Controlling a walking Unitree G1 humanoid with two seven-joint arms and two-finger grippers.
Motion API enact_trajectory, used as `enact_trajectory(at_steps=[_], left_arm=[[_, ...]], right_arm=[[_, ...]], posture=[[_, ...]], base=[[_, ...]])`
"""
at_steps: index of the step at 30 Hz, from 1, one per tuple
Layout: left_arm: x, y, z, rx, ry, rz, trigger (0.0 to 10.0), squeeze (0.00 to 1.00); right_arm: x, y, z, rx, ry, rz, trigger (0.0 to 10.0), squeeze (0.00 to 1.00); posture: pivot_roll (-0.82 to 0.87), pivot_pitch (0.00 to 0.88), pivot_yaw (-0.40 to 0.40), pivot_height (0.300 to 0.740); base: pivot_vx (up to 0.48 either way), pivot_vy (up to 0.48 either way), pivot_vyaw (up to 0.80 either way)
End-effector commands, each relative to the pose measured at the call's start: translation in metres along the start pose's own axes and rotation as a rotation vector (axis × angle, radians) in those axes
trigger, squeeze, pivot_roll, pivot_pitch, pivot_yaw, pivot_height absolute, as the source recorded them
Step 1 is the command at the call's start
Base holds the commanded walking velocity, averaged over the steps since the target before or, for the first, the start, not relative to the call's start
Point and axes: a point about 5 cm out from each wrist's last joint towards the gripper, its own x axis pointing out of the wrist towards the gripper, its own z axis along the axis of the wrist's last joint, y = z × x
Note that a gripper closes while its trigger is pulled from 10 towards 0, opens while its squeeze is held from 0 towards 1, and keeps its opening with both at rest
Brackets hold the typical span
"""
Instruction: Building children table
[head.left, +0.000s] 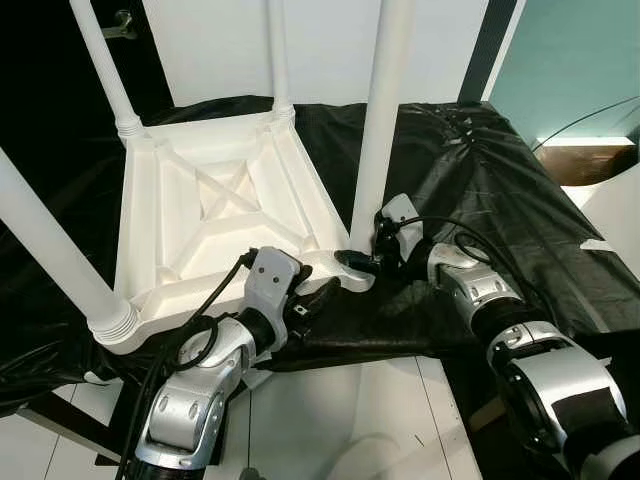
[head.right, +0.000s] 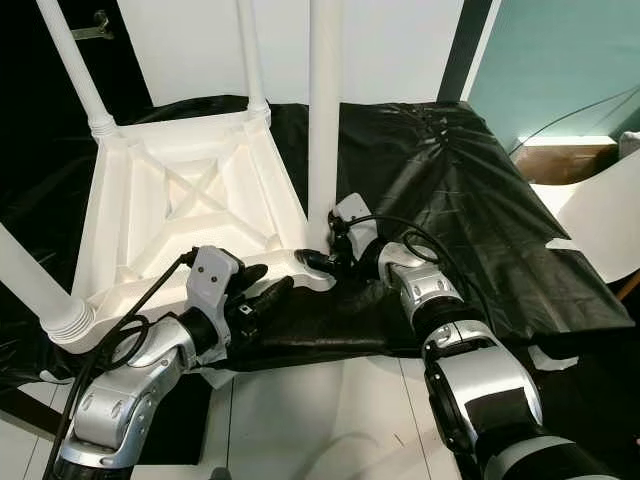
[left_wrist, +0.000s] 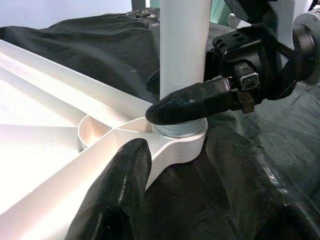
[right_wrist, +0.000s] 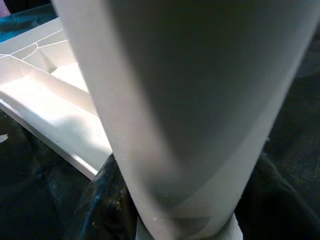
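The right gripper (head.left: 362, 262) clamps the near leg (head.left: 380, 120) at the upturned table (head.left: 200, 215); the left gripper (head.left: 318, 297) gapes beside that corner.

A thick white table leg (right_wrist: 185, 110) stands very close to the camera and takes most of the picture. It is round and smooth, lighter on one side and in grey shade on the other. At its lower end a wider white collar (right_wrist: 187, 231) sits around it. Behind the leg lies the white underside of the table top (right_wrist: 55, 107), with raised ribs that make shallow compartments and one curved rib near the corner. Its edge rests on a black, shiny, wrinkled sheet (right_wrist: 40, 190). The same black sheet also shows on the other side of the leg.
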Motion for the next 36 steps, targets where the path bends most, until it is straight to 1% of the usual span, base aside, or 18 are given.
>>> enact_trajectory(at_steps=[1, 2, 3, 4, 5, 8, 9, 10, 12, 16, 17, 18, 21, 28, 29, 33, 34, 36], left_arm=[[-0.001, 0.004, 0.000, 0.004, 0.000, 0.041, 10.0, 0.00], [-0.003, 0.004, -0.002, 0.001, 0.003, 0.046, 10.0, 0.00], [-0.003, 0.004, -0.002, 0.001, 0.003, 0.046, 10.0, 0.00], [-0.005, 0.001, -0.004, -0.009, 0.008, 0.049, 10.0, 0.00], [-0.005, 0.001, -0.004, -0.009, 0.008, 0.049, 10.0, 0.00], [-0.005, -0.002, -0.006, -0.015, 0.010, 0.047, 10.0, 0.00], [-0.005, -0.002, -0.006, -0.015, 0.010, 0.047, 10.0, 0.00], [-0.005, -0.003, -0.007, -0.020, 0.012, 0.044, 10.0, 0.00], [-0.005, -0.003, -0.007, -0.022, 0.011, 0.044, 10.0, 0.00], [-0.005, -0.005, -0.008, -0.024, 0.014, 0.039, 10.0, 0.00], [-0.005, -0.005, -0.008, -0.024, 0.014, 0.039, 10.0, 0.00], [-0.005, -0.005, -0.008, -0.025, 0.014, 0.036, 10.0, 0.00], [-0.005, -0.006, -0.007, -0.026, 0.012, 0.034, 10.0, 0.00], [-0.004, -0.005, -0.008, -0.023, 0.013, 0.033, 10.0, 0.00], [-0.004, -0.004, -0.008, -0.022, 0.012, 0.035, 10.0, 0.00], [-0.004, -0.003, -0.007, -0.021, 0.010, 0.039, 10.0, 0.00], [-0.003, -0.002, -0.007, -0.019, 0.009, 0.038, 10.0, 0.00], [-0.003, -0.002, -0.007, -0.019, 0.008, 0.038, 10.0, 0.00]], right_arm=[[-0.001, -0.002, -0.007, 0.019, 0.038, -0.040, 0.0, 0.00], [0.001, -0.004, -0.011, 0.034, 0.054, -0.134, 0.0, 0.00], [0.001, -0.004, -0.011, 0.034, 0.054, -0.134, 0.0, 0.00], [0.005, 0.000, -0.016, 0.093, 0.066, -0.227, 0.0, 0.00], [0.005, 0.000, -0.016, 0.093, 0.066, -0.227, 0.0, 0.00], [0.010, 0.007, -0.022, 0.142, 0.069, -0.328, 0.0, 0.00], [0.010, 0.007, -0.022, 0.142, 0.069, -0.328, 0.0, 0.00], [0.012, 0.013, -0.026, 0.163, 0.069, -0.404, 0.0, 0.00], [0.012, 0.015, -0.027, 0.173, 0.072, -0.430, 0.0, 0.00], [0.014, 0.024, -0.032, 0.211, 0.070, -0.592, 0.0, 0.00], [0.014, 0.024, -0.032, 0.211, 0.070, -0.592, 0.0, 0.00], [0.016, 0.031, -0.034, 0.252, 0.067, -0.681, 0.0, 0.00], [0.020, 0.038, -0.033, 0.279, 0.065, -0.690, 0.0, 0.00], [0.019, 0.040, -0.029, 0.276, 0.060, -0.693, 0.0, 0.00], [0.019, 0.040, -0.027, 0.284, 0.051, -0.693, 10.0, 0.00], [0.019, 0.039, -0.020, 0.274, 0.017, -0.689, 10.0, 0.00], [0.018, 0.038, -0.015, 0.255, -0.015, -0.682, 10.0, 1.00], [0.016, 0.036, -0.011, 0.247, -0.036, -0.675, 10.0, 1.00]], posture=[[0.11, 0.000, -0.059, 0.740], [0.11, 0.000, -0.062, 0.740], [0.11, 0.000, -0.062, 0.740], [0.11, 0.000, -0.069, 0.740], [0.11, 0.000, -0.069, 0.740], [0.11, 0.000, -0.074, 0.740], [0.11, 0.000, -0.074, 0.740], [0.11, 0.000, -0.074, 0.740], [0.11, 0.000, -0.074, 0.740], [0.11, 0.000, -0.074, 0.740], [0.11, 0.000, -0.074, 0.740], [0.11, 0.000, -0.074, 0.740], [0.11, 0.000, -0.071, 0.740], [0.11, 0.000, -0.070, 0.740], [0.11, 0.000, -0.068, 0.740], [0.10, 0.000, -0.064, 0.740], [0.10, 0.000, -0.060, 0.740], [0.09, 0.000, -0.057, 0.740]], base=[[0.000, 0.000, 0.00], [0.000, 0.000, 0.00], [0.000, 0.000, 0.00], [0.000, 0.000, 0.00], [0.000, 0.000, 0.00], [0.000, 0.000, 0.00], [0.000, 0.000, 0.00], [0.000, 0.000, 0.00], [0.000, 0.000, 0.00], [0.000, 0.000, 0.00], [0.000, 0.000, 0.00], [0.000, 0.000, 0.00], [0.000, 0.000, 0.00], [0.000, 0.000, 0.00], [0.000, 0.000, 0.00], [0.000, 0.000, 0.00], [0.000, 0.000, 0.00], [0.000, 0.000, 0.00]])
